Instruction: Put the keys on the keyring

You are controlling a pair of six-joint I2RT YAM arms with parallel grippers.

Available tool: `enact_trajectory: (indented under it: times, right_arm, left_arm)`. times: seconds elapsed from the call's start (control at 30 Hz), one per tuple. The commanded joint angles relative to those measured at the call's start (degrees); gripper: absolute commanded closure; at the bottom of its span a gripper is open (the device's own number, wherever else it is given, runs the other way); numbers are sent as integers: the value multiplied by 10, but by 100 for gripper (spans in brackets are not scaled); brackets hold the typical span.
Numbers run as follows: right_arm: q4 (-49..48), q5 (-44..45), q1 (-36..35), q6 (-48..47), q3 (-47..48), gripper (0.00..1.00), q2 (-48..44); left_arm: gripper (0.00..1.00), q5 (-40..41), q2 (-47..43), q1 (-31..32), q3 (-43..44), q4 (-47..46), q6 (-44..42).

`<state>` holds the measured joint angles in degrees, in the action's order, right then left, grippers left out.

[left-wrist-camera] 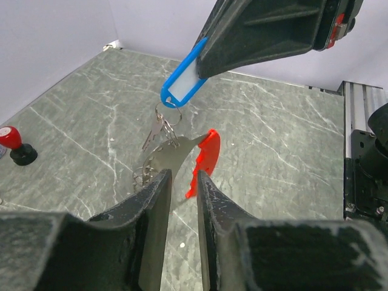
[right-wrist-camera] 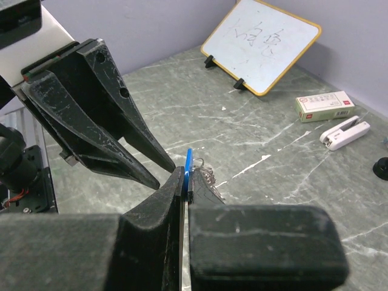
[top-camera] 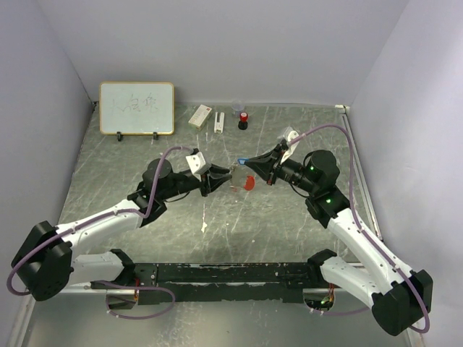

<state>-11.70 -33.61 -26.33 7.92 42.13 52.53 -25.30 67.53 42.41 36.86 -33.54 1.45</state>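
2 arms meet tip to tip over the middle of the grey marbled bench point(top-camera: 289, 231). The left arm point(top-camera: 108, 217) reaches in from the left and the right arm point(top-camera: 354, 231) from the right.

The right jaws are clamped flat on a blue key tag point(left-wrist-camera: 182, 83), gripping its upper end well above the bench. In the right wrist view the tag shows as a thin blue edge squeezed between the 2 closed fingers. A small split ring point(left-wrist-camera: 168, 114) hangs from the tag's lower end, and silver keys point(left-wrist-camera: 159, 130) dangle from that ring.

Just below them is the keyring point(top-camera: 249, 183). It is a curved grey strip point(left-wrist-camera: 167, 159) joined to a red strap point(left-wrist-camera: 206, 159), with a thin wire ring point(left-wrist-camera: 142, 176) at the strip's left end. The hanging keys overlap the strip in the left wrist view; whether they touch it cannot be told.

The left jaws stand a little apart, with bench showing through the narrow gap, and nothing is pinched between them. The grey strip lies right at their tips, and whether it rests against them cannot be told.

Along the far wall stand a whiteboard point(top-camera: 137, 108), a small cardboard box point(top-camera: 200, 116), a white stapler point(top-camera: 219, 121) and a red-and-black stamp point(top-camera: 243, 120), all well apart from the arms.
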Motion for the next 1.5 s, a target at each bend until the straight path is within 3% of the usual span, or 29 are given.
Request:
enact_trajectory:
  times: [0.0,1.2,1.33,1.47]
  right_arm:
    - [-10,4,0,-5,20,100,-9]
    - [-22,-16,-1,6,19,100,-3]
    - [-22,-15,-1,6,20,100,-4]
    - [-17,-11,-2,3,21,100,-7]
  left_arm:
    - [65,-26,11,-4,25,-9,-8]
    - [62,-45,78,3,73,-52,-7]
    - [71,-46,85,3,76,-52,-6]
    - [92,-47,83,4,74,-51,-7]
